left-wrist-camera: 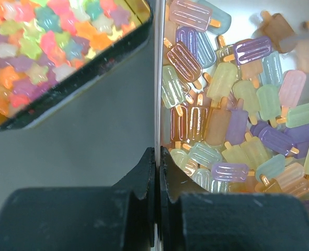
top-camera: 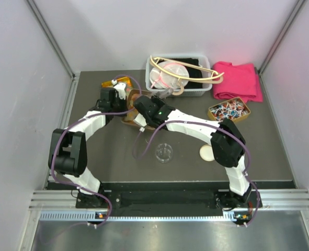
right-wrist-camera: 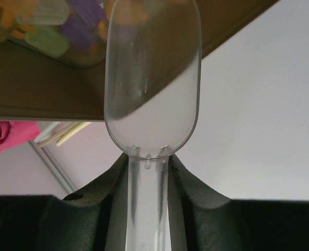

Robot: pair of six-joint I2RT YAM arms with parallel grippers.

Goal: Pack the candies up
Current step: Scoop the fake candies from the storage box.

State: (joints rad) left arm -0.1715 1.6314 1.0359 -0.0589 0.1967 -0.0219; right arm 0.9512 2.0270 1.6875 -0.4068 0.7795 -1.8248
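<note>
The popsicle-shaped translucent gummy candies are piled loose in a shallow shiny metal tin at the far left-centre of the dark grey table. From the top camera the two wrists mostly cover that tin.

There's no common direction to them. Each piece is longer than it is wide, with a little orange stick at one end, and the sticks point every which way. Some lie flat and some are tipped over their neighbours. There are way too many to count properly, easily a few dozen showing, in orange, yellow, green, purple, pink and pale blue.

The left gripper is pinched tight on the tin's thin side wall, one finger inside and one outside. The right gripper is clamped on the handle of one clear plastic scoop. The scoop's long axis runs straight out from the fingers, and its bowl reaches over the tin's edge.

Counting the rest:
- One black-rimmed tin of small star-shaped candies, just left of the popsicle tin.
- One gold tin of twist-wrapped sweets on the right.
- One folded pink cloth at the far right.
- One clear plastic bin at the far middle.
- One small clear round cup near the middle.
- One white round disc, just right of the cup.
</note>
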